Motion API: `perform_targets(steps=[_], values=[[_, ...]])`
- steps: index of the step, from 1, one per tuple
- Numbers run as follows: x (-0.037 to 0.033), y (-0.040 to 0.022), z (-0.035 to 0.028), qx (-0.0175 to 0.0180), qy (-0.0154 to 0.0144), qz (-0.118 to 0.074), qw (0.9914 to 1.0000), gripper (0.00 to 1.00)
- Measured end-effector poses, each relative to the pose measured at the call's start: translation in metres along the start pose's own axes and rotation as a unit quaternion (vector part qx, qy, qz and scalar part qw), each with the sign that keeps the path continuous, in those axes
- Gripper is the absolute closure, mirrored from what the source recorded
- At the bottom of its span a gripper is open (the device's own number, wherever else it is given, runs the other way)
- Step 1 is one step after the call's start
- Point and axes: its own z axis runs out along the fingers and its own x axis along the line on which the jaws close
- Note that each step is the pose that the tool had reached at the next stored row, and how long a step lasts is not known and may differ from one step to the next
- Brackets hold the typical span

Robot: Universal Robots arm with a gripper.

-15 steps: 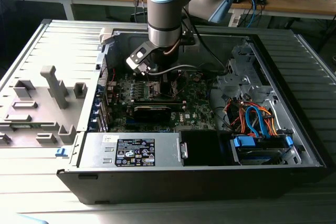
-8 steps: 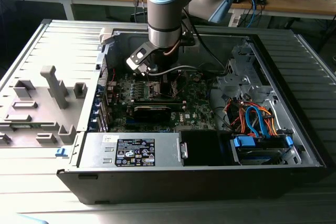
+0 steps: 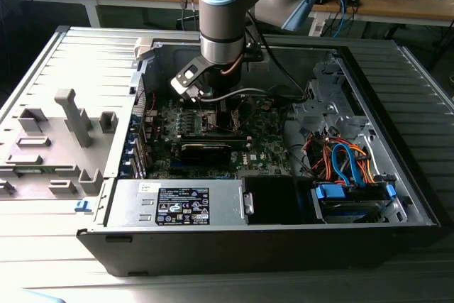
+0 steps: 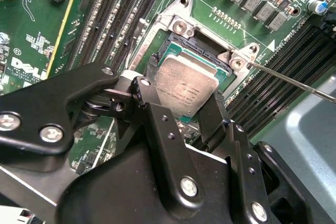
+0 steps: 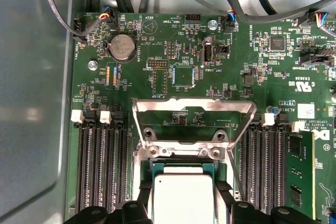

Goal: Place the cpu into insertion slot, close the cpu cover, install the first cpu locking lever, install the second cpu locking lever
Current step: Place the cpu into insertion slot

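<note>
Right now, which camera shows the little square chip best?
The second wrist view: the cpu shows nearly whole, grey top up, between the gripper's fingers. The first wrist view cuts part of it off at the picture's edge. In the exterior view the arm stands over that spot.

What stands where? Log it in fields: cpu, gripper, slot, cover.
cpu: between the gripper's fingers, at the slot; seated or not, cannot tell
gripper: part open, at the cpu's two sides
slot: partly hidden under the cpu
cover: swung open, clear of the cpu
</note>
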Motion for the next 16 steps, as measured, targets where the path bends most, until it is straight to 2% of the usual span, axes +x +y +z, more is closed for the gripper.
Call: perform_targets(steps=[2, 3, 5, 6, 10, 13, 16], values=[[0.0002, 0.0000, 0.0001, -0.0001, 0.0001, 0.000, 1.00000, 0.44], [0.0003, 0.0000, 0.0001, 0.0000, 0.0001, 0.000, 1.00000, 0.39], [0.0004, 0.0000, 0.0001, 0.0000, 0.0000, 0.000, 1.00000, 0.39], [0.0005, 0.0000, 0.0001, 0.0000, 0.0000, 0.000, 1.00000, 0.32], [0.0007, 0.0001, -0.0006, 0.0000, -0.0001, 0.000, 1.00000, 0.32], [0.0006, 0.0003, -0.0060, 0.0000, 0.0000, 0.000, 1.00000, 0.32], [0.0001, 0.0005, -0.0059, 0.0003, 0.0001, 0.000, 1.00000, 0.32]])
